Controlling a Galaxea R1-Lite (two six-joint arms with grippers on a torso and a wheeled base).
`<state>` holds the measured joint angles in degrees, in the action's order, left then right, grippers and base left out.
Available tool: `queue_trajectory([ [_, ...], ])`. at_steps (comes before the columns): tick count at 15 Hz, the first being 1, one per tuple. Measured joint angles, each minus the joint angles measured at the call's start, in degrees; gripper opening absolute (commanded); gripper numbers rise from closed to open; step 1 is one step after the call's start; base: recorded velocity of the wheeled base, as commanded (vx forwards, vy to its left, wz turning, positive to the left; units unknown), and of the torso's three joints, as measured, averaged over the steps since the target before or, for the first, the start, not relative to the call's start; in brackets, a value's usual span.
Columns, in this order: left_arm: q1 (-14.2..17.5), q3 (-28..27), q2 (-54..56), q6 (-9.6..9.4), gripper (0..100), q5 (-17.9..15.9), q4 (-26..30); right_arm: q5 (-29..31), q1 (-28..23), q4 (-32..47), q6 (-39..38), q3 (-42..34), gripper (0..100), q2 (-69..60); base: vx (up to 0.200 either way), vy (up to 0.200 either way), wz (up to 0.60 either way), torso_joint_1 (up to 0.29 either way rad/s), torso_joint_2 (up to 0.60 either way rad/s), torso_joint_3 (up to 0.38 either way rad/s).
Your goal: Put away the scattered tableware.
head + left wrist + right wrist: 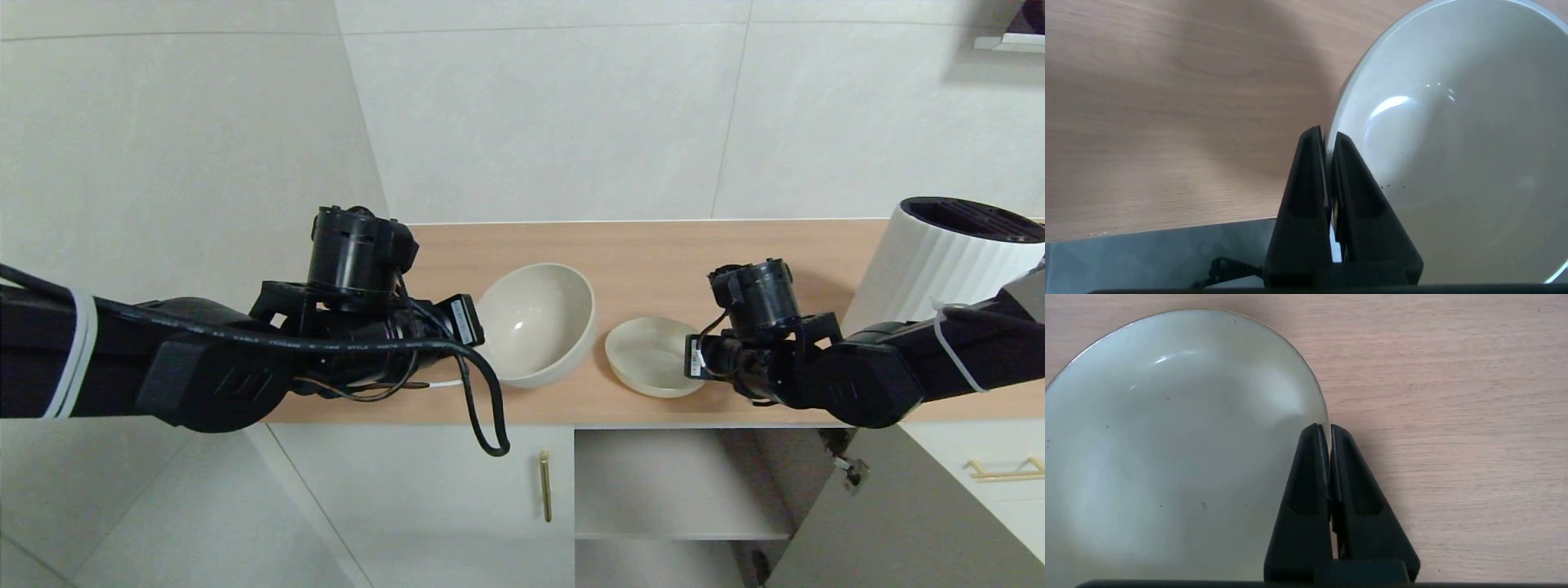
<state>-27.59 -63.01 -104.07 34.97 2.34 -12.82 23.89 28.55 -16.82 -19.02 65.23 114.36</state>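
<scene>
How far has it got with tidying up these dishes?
Done: nothing stored yet; both pieces are at the wooden counter. In hand: the left gripper is shut on the rim of the large bowl, which is tipped; the right gripper on the small dish. Left: both must go away, perhaps into the open cupboard below.

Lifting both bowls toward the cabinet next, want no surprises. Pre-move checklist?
1. Left fingers shut on big bowl rim: ok.
2. Right fingers shut on small bowl rim: ok.
3. Bowls not touching each other: ok.
4. Cabinet door open, shelf bare where visible: ok.
5. Right arm's clearance from white canister: cannot tell.
</scene>
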Motion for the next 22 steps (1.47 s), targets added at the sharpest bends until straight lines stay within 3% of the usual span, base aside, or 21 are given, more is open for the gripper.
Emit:
queue_trajectory([
  [4, 0.0, 1.0, 0.5, -0.09, 0, 0.0, 0.1, -0.4, -0.1, 0.5, -0.7, -0.4, 0, -1.8, 0.000, 0.000, 0.00, 0.000, 0.00, 0.000],
  [7, -0.2, 3.8, 2.5, -0.30, 0, -0.5, 0.0, -4.5, -0.3, 1.7, -0.9, -2.8, 0, -7.3, 0.000, 0.000, 0.00, 0.000, 0.00, 0.000],
  [10, -0.6, 8.7, 7.3, -1.18, 0, -3.9, -0.1, -12.1, -0.4, 9.7, -1.0, -5.4, 0, -16.4, 0.000, 0.000, 0.00, 0.000, 0.00, 0.000],
  [12, -0.7, 11.8, 10.9, -3.12, 0, -6.9, -0.1, -15.0, -0.4, 15.0, -1.6, -7.3, 0, -22.0, 0.000, 0.000, 0.00, 0.000, 0.00, 0.000],
  [14, -0.7, 14.6, 13.4, -5.01, 0, -7.4, 0.0, -15.8, -0.3, 15.9, -1.8, -10.2, 0, -26.1, 0.000, 0.000, 0.00, 0.000, 0.00, 0.000],
  [19, -0.9, 17.0, 14.9, -5.39, 0, -7.3, 0.0, -17.4, -0.3, 15.7, -1.5, -14.7, 0, -30.5, 0.000, 0.000, 0.00, 0.000, 0.00, 0.000],
  [22, -1.2, 17.1, 14.5, -5.32, 0, -7.2, 0.0, -17.4, -0.4, 15.6, -1.4, -15.0, 0, -30.8, -0.200, 0.000, 0.00, 0.002, 0.00, 0.007],
])
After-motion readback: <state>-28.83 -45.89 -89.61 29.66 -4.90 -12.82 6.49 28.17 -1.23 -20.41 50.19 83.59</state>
